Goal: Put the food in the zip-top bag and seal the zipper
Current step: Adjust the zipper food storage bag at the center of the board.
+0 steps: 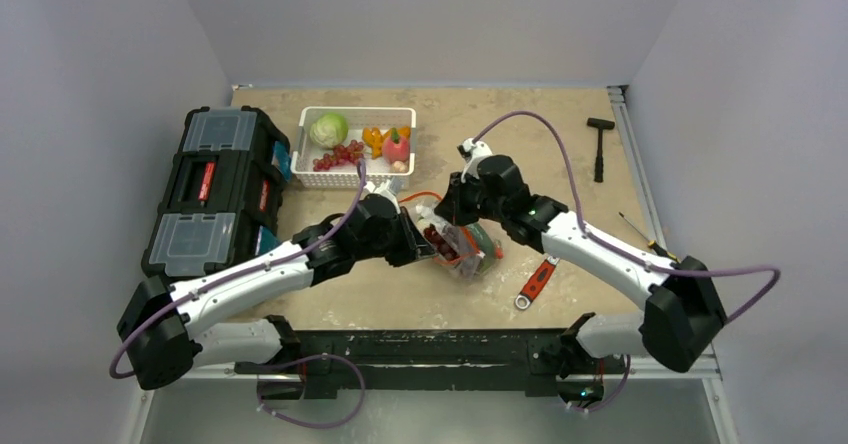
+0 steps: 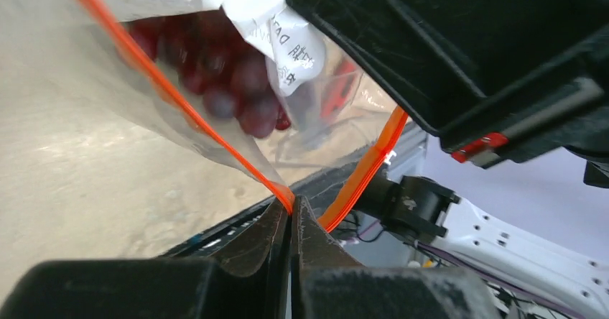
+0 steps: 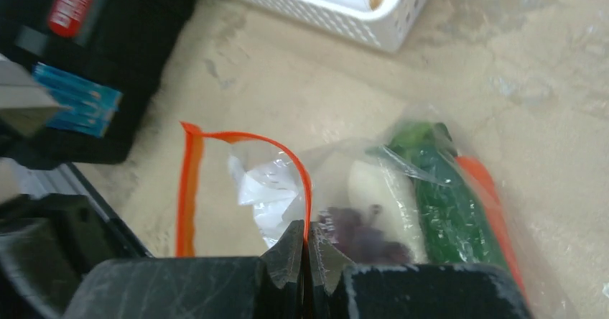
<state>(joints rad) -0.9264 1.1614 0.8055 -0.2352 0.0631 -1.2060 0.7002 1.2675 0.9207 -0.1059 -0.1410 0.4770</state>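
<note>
Table: tan, grey walls around.
Left pincer: clamped on zipper.
Right pincer: clamped on zipper.
Right wrist, not left: green piece in bag.

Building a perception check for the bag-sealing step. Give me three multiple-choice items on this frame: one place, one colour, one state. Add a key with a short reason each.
1. Where does the red-handled wrench lie relative to the zip-top bag?
A. To its left
B. To its right, on the table
C. Inside it

2. What colour is the zipper?
A. Orange-red
B. Blue
C. White

3. What is the state of the bag's mouth?
A. Zipped shut and flat
B. Open, touched by neither arm
C. Open, with the left gripper and the right gripper each shut on the zipper

Key:
1 B: the top view shows the wrench on the table to the right of the bag.
2 A: both wrist views show an orange-red strip.
3 C: the strip's two sides stand apart in the right wrist view, and each wrist view shows fingers pinched on it.
</note>
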